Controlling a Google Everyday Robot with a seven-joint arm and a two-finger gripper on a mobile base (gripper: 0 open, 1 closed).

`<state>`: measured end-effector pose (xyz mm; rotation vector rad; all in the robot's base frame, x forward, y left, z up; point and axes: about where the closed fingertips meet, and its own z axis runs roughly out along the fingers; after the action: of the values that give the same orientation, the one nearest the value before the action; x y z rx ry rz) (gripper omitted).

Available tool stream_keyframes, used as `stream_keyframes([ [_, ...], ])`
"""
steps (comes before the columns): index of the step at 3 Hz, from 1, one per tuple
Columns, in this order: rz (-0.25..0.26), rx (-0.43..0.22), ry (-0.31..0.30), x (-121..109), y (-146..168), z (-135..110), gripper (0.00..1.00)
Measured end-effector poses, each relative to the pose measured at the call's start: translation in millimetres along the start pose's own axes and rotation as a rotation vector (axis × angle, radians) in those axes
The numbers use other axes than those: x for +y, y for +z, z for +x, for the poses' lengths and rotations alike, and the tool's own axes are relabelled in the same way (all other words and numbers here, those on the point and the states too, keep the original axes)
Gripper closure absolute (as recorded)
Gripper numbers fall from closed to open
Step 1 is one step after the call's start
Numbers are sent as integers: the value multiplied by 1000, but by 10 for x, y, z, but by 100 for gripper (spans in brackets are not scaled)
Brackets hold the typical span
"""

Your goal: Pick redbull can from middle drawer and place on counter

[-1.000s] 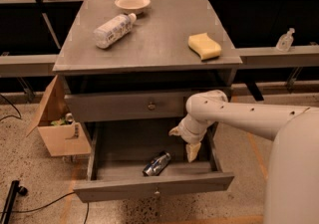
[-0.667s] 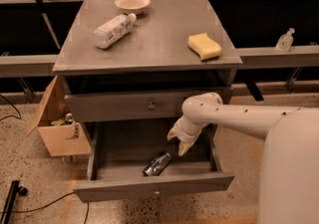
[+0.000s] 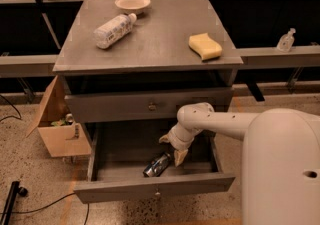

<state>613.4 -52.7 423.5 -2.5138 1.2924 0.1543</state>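
Middle drawer (image 3: 102, 149) is pulled out below the closed upper drawer front (image 3: 115, 108). Redbull can (image 3: 157, 164) is seen lying on its side on the drawer floor, near the front panel, about midway across. Long axis is set diagonally: one end points to the front-left corner, the other to the back-right, towards the gripper.

Gripper (image 3: 171, 150) is held inside the drawer, just above and behind the can's back-right end. Fingers (image 3: 180, 157) are spread apart, released; nothing is grasped. Contact with the can cannot be told.

On the counter (image 3: 160, 44) are noted: a plastic bottle (image 3: 112, 30) on its side, a bowl (image 3: 132, 3), a yellow sponge (image 3: 205, 46). A cardboard box (image 3: 60, 136) is noted on the floor left of the cabinet.
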Motion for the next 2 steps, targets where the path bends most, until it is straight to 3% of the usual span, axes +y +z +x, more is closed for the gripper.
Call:
stream_keyframes([
  [1, 3, -28, -9, -42, 238, -60, 40],
  [2, -15, -47, -43, -89, 410, -151, 39],
])
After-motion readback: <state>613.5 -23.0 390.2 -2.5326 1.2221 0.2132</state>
